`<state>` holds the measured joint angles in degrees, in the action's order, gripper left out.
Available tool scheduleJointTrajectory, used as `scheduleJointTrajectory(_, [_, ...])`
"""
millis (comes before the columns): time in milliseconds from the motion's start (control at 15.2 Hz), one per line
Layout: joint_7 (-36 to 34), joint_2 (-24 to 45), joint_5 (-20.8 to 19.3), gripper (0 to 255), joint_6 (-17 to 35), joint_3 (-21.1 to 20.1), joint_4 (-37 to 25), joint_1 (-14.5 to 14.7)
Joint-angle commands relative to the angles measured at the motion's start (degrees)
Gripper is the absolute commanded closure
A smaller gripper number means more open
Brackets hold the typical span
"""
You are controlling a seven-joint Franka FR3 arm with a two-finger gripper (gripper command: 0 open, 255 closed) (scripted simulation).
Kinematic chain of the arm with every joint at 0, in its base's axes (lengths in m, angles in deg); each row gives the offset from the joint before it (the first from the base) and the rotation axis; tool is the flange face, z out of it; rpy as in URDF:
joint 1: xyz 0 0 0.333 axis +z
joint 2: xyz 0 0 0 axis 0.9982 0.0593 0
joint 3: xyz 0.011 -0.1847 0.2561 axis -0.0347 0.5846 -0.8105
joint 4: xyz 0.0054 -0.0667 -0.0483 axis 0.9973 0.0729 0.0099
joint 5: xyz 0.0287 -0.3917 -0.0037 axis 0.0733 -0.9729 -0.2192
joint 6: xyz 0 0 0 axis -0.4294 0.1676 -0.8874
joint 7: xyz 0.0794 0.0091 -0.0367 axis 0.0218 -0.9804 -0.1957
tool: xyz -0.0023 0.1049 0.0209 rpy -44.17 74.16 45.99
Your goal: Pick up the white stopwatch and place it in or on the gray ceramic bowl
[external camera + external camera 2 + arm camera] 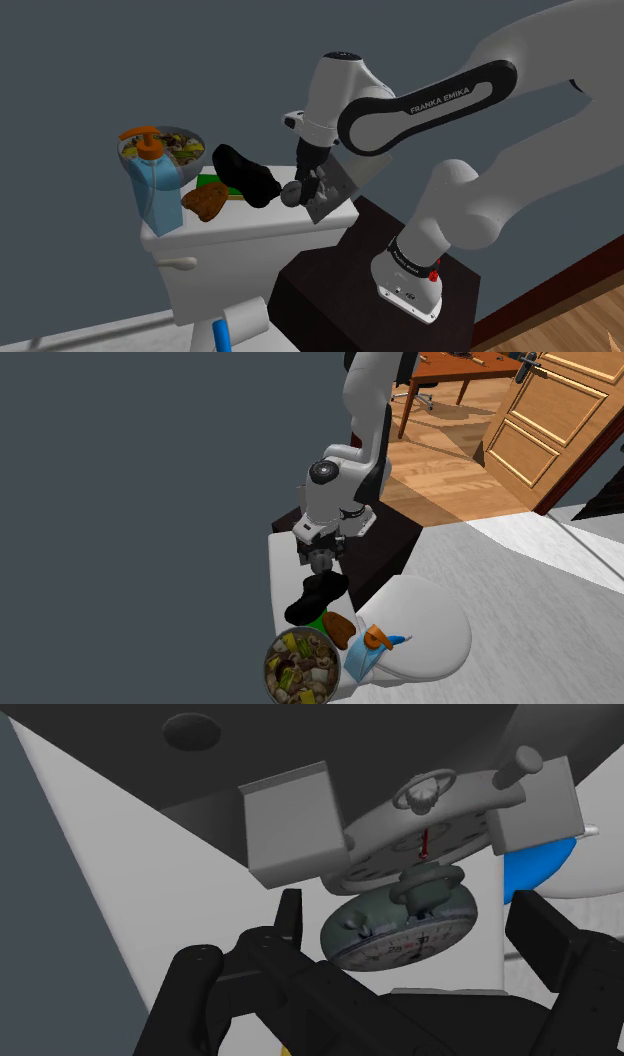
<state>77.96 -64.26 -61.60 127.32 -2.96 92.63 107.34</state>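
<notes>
a robot arm's jaws (306, 186) hang over the near end of a toilet tank lid (255, 226), standing apart around a grey-faced stopwatch (400, 929) that lies tilted between them; pale gaps show on both sides in the wrist view, so the watch looks not yet gripped. it sits just beside the toe of a black shoe (245, 175). a close there could pinch the round case off-centre and squirt it out, or push it against the shoe. the way to the grey bowl (198, 160) at the far end of the lid runs past the shoe, a brown lump (205, 200), a green block (214, 183) and a blue soap bottle (155, 195) with an orange pump that stands against the bowl; a low carry could knock any of them off. the bowl is already heaped with yellow, green and pale chopped bits (300, 667), so the watch would rest on top and might slide off the rim
</notes>
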Motion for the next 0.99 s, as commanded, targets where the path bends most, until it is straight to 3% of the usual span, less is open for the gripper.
scheduleJointTrajectory(0, [0.0, 0.1, 0.0, 0, 0.2, 0.0, 0.1, 0.0])
scheduleJointTrajectory(264, [0.0, 0.1, 0.0, 0, 0.2, 0.0, 0.1, 0.0])
scheduleJointTrajectory(330, [0.0, 0.1, 0.0, 255, 0.2, 0.0, 0.1, 0.0])
scheduleJointTrajectory(924, [0.0, 0.1, 0.0, 255, 0.2, 0.0, 0.1, 0.0])
